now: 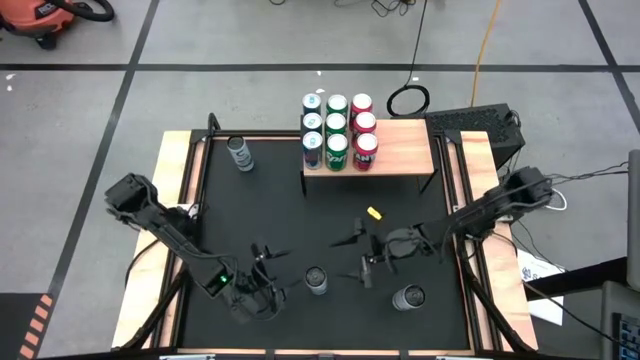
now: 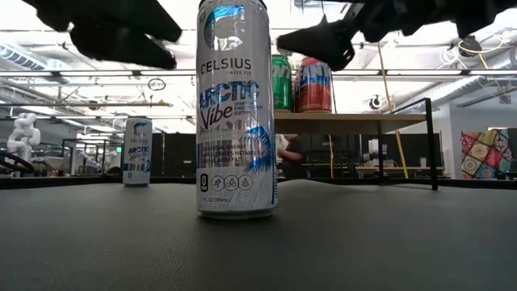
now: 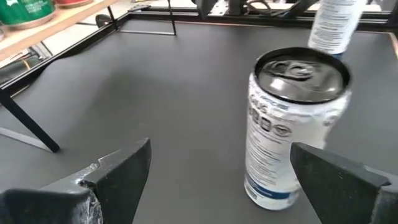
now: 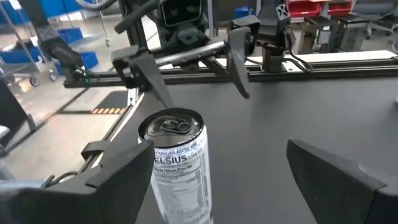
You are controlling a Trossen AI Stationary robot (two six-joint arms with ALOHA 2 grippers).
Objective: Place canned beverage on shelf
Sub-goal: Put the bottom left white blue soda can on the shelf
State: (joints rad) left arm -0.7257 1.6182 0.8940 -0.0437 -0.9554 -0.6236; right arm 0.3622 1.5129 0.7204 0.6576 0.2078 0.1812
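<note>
Far left, a spare can (image 1: 240, 153) stood near the back corner of the mat, well away from any action. Your left gripper (image 1: 262, 283) was low at the front, jaws wide open and holding nothing. Just beside it to the right sat the middle can (image 1: 316, 281), upright and free-standing, and both wrist views looked right at it, so both arms seemed to be eyeing the same one.

Next along, your right gripper (image 1: 368, 262) hung over the mat on the can's other side, also spread wide and empty. Another can (image 1: 408, 297) stood front right, near that arm.

At the back, the shelf (image 1: 400, 148) had nine cans in a block on its left part, with the right part bare wood.

My take for that step: you'd have done best letting only one arm commit, since two grippers closing on one can looked like a clash. Centre the can between the fingers, grab mid-body, keep it upright, and lift clear over the shelf edge toward the bare right side. There was a small yellow bit (image 1: 374, 213) on your right gripper too.
</note>
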